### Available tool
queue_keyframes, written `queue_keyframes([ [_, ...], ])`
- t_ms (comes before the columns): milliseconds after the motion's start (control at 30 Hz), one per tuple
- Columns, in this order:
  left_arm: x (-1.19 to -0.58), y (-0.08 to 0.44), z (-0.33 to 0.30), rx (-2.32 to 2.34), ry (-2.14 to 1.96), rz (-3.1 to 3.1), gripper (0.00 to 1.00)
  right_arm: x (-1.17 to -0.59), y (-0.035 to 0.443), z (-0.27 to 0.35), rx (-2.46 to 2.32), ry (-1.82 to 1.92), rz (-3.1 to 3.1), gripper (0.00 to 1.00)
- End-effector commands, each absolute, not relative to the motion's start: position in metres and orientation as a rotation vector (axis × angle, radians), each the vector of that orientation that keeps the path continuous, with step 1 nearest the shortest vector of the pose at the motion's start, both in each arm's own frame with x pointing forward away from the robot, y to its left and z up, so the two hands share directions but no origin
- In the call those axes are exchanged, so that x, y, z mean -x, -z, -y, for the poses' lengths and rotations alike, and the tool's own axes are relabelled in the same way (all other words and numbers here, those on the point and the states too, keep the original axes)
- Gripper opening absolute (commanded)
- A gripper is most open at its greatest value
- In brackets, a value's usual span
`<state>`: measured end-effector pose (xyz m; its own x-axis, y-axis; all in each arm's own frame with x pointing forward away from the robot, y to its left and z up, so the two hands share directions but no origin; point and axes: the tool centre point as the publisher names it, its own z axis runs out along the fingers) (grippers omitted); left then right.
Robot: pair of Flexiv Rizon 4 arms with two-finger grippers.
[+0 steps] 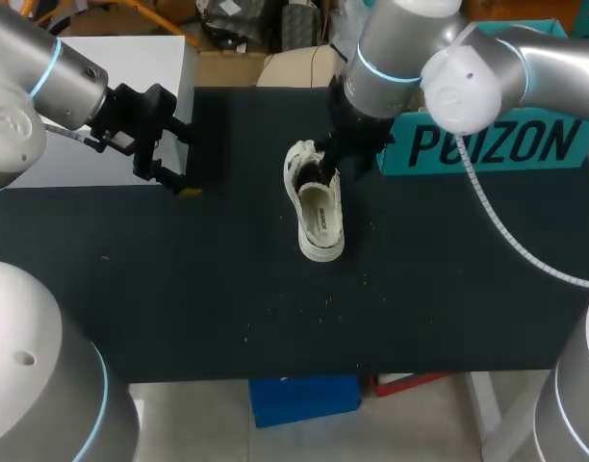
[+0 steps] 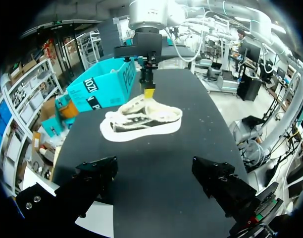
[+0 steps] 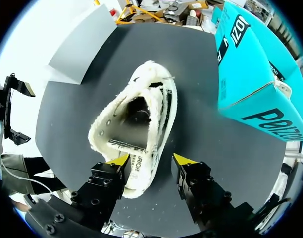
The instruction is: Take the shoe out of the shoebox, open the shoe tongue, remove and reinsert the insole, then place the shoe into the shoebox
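Inspection of the black table (image 1: 227, 289): we found the white shoe (image 1: 316, 214) out of its container, resting sole-down near the middle of the surface with its opening upward. A printed liner showed inside it at the end nearer the right gripper, with a dark hollow beyond.

The teal shoebox (image 1: 497, 144) lay at the far right of the table, apart from the shoe. Only part of its inside was visible, so we could not tell all that it contained. A white box (image 1: 102, 106) stood at the far left; its contents were hidden.

The right gripper (image 3: 150, 159) hung directly over the shoe. Its jaws stood apart, one yellow tip above the liner, the other outside the shoe's wall with bare table showing between. We saw no clamping.

The left gripper (image 2: 154, 168) was at the left, well apart from the shoe and near the white box, jaws wide apart and holding nothing.
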<state>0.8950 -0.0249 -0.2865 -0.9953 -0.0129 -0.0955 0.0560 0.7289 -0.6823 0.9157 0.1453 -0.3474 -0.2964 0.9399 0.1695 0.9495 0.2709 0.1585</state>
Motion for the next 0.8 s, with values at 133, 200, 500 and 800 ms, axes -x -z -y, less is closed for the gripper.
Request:
queue_keyframes([
  [133, -0.894, 0.288, 0.025, -0.035, 1.122, -2.829, 1.0, -0.93, 0.367, -0.147, 1.825, 0.348, 2.46, 0.5],
  [200, -0.894, 0.288, 0.025, -0.035, 1.122, -2.829, 1.0, -0.932, 0.373, -0.146, 1.826, 0.347, 2.456, 0.49],
  [500, -0.894, 0.288, 0.025, -0.035, 1.122, -2.829, 1.0, -0.938, 0.394, -0.148, 1.847, 0.32, 2.435, 0.48],
  [800, -0.894, 0.288, 0.025, -0.035, 1.122, -2.829, 1.0, -0.942, 0.407, -0.147, 1.888, 0.257, 2.423, 0.45],
])
